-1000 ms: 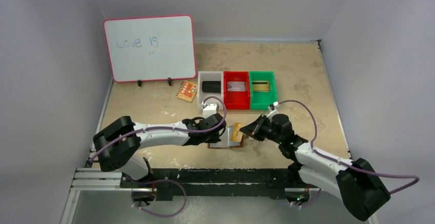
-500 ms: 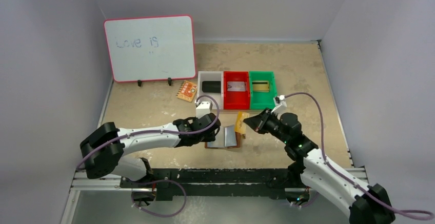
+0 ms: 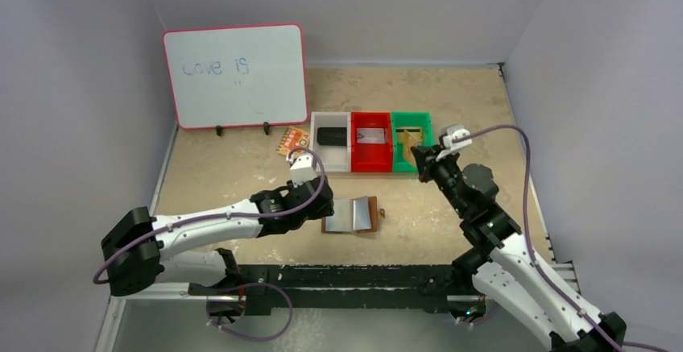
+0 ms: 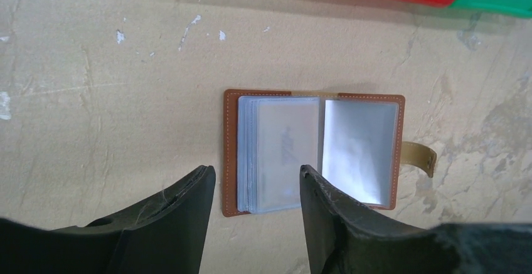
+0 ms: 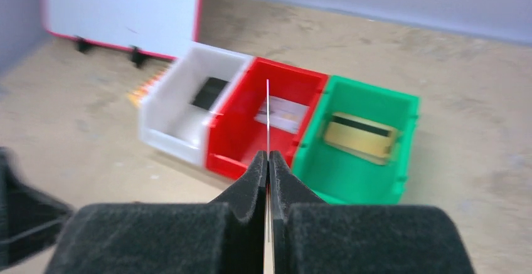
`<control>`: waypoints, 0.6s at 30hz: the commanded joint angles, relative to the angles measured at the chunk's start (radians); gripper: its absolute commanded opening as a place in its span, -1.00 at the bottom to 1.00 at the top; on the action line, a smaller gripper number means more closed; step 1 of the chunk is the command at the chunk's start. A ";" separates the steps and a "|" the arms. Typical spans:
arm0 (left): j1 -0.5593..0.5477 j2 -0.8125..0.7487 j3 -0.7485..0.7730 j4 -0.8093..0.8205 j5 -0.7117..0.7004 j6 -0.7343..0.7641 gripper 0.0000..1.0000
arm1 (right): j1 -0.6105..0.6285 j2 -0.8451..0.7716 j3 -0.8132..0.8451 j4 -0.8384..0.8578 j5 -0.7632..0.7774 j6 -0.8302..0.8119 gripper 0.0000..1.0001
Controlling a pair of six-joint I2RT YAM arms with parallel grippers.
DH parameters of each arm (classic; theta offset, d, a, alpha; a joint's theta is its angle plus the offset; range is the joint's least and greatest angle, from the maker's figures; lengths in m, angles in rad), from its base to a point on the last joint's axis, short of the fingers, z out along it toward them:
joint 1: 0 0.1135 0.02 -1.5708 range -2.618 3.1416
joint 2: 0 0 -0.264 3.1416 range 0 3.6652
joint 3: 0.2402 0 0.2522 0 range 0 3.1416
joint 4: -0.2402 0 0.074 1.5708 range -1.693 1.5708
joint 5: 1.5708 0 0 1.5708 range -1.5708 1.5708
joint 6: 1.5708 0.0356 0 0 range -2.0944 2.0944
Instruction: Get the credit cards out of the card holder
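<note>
The brown card holder (image 3: 351,216) lies open on the table, its tab pointing right, with pale pocket panels (image 4: 285,152) facing up. My left gripper (image 3: 322,206) hovers just left of it; in the left wrist view the gripper (image 4: 255,177) is open, its jaws apart above the holder's (image 4: 232,155) near-left corner and touching nothing. My right gripper (image 3: 420,159) is raised by the front of the green bin (image 3: 425,136). It (image 5: 268,159) is shut on a thin credit card (image 5: 268,108), seen edge-on as a pale line.
Three bins stand in a row: white (image 3: 341,118) with a black card, red (image 3: 356,138) with a silvery card, green with a gold card (image 5: 362,135). An orange-yellow patterned spiral notebook lies left of the white bin. A whiteboard (image 3: 236,74) stands at the back left.
The right gripper pulled a card up out of the holder and carried it back and right to the green bin. The left gripper opened and drew back left off the holder.
</note>
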 commanded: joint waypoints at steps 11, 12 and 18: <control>0.000 -0.109 -0.034 -0.043 -0.093 -0.064 0.31 | -0.003 0.358 0.224 -0.121 0.081 -0.714 -1.00; 0.001 -0.114 -0.035 -0.043 -0.094 -0.064 0.32 | -0.002 0.383 0.237 -0.127 0.055 -0.736 -1.00; 0.001 -0.144 -0.037 -0.070 -0.089 -0.055 0.33 | -0.019 0.482 0.252 -0.046 -0.008 -0.886 -1.00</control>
